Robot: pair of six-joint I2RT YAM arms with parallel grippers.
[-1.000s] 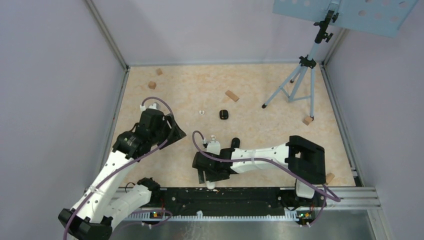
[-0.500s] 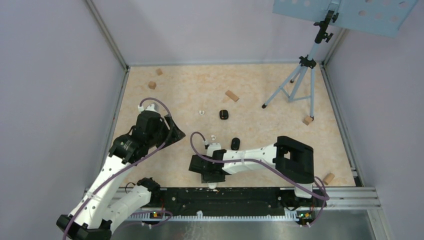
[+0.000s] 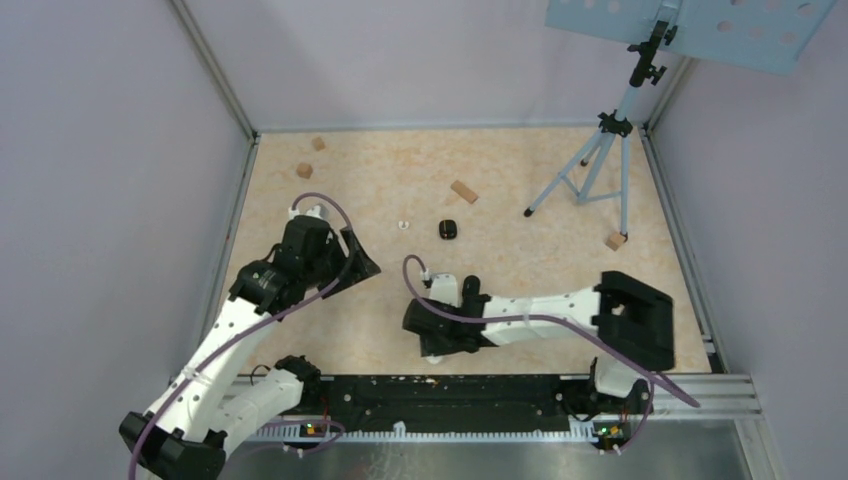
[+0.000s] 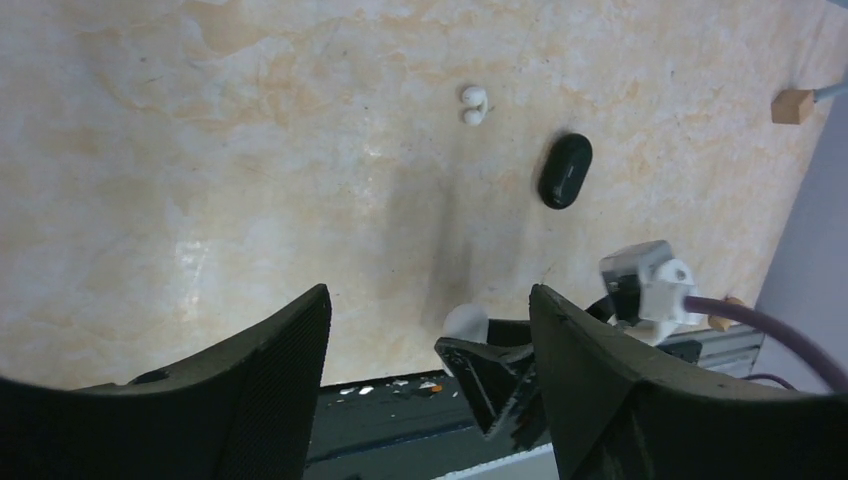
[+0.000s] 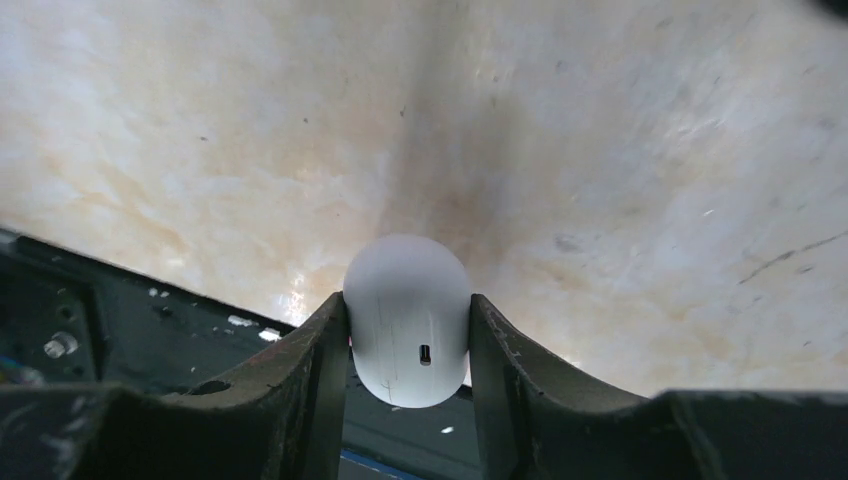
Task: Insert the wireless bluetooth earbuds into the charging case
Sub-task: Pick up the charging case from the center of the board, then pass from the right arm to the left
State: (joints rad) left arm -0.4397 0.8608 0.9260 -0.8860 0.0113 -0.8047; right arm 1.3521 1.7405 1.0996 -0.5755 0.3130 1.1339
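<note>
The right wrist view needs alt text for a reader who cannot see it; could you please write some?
The right gripper clamps a white, egg-shaped charging case between its two dark fingers. Behind it lies the beige marbled table, with a black base rail at lower left.

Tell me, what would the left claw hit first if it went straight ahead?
Likely the tabletop, which the left claw tilts down toward. The white charging case in the right claw lies near that line; depth is unclear.
</note>
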